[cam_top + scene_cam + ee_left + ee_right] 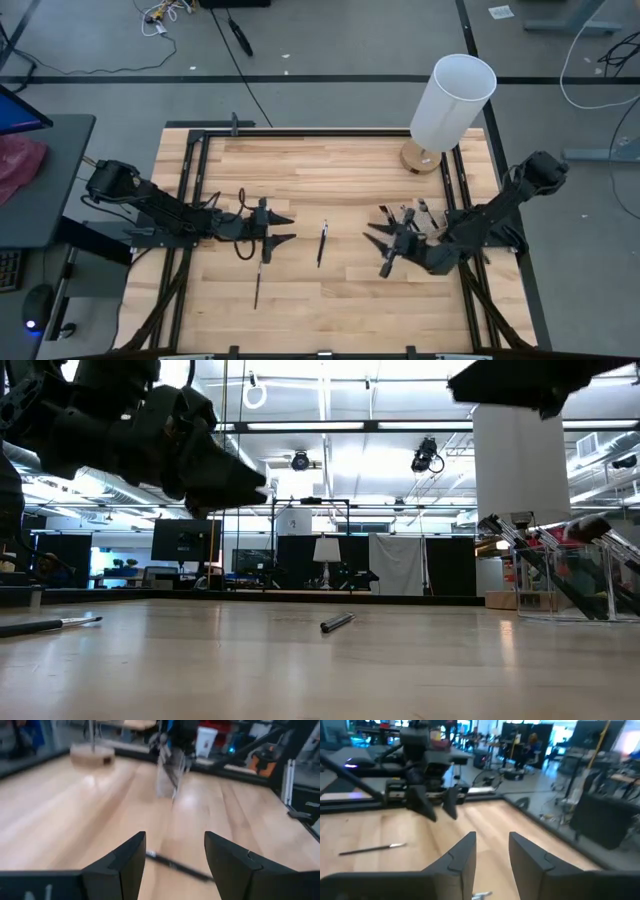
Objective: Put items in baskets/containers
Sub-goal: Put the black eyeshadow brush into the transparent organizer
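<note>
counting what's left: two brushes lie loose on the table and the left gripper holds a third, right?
Not quite. Two brushes do lie loose on the table, but the left gripper holds nothing: the left wrist view shows its fingers apart and empty.

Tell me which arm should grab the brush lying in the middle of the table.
Probably left: the left gripper is open, aimed at the middle brush, and nearer than the right gripper.

Grey floor (340, 40) with loose cables (165, 15); bright ceiling strip lights (330, 427) over dark monitors (180, 540).
</note>
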